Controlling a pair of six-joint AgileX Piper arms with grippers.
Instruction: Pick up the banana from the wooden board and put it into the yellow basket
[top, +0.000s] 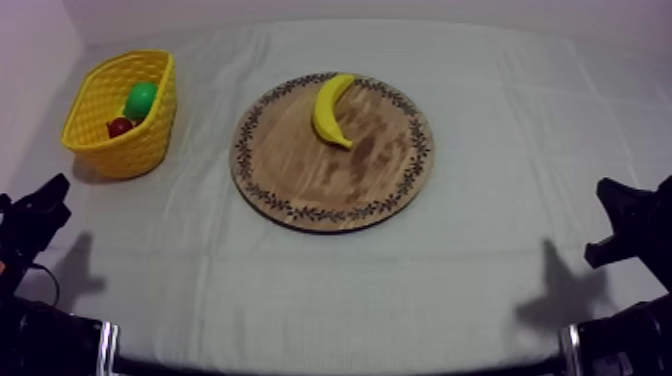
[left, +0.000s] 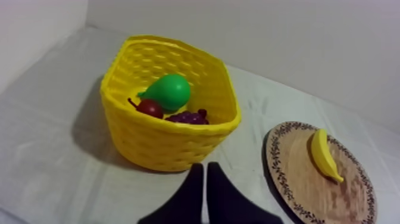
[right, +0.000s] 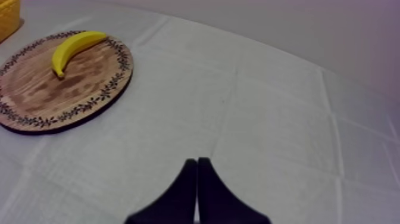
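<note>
**Banana not picked yet**

My left gripper (left: 205, 168) rests low at its side, fingers together on nothing. Near it, the basket (top: 128, 152) holds a pear (top: 141, 100), a small red fruit (top: 120, 127) and grapes (left: 189, 117). The banana (top: 331, 108) lies untouched on the board (top: 330, 185). My right gripper (right: 197, 161) is also closed and empty. I judge the whole task is left to do.

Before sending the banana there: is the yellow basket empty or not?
Not empty: the yellow basket holds a pear, a small red fruit and grapes.
</note>
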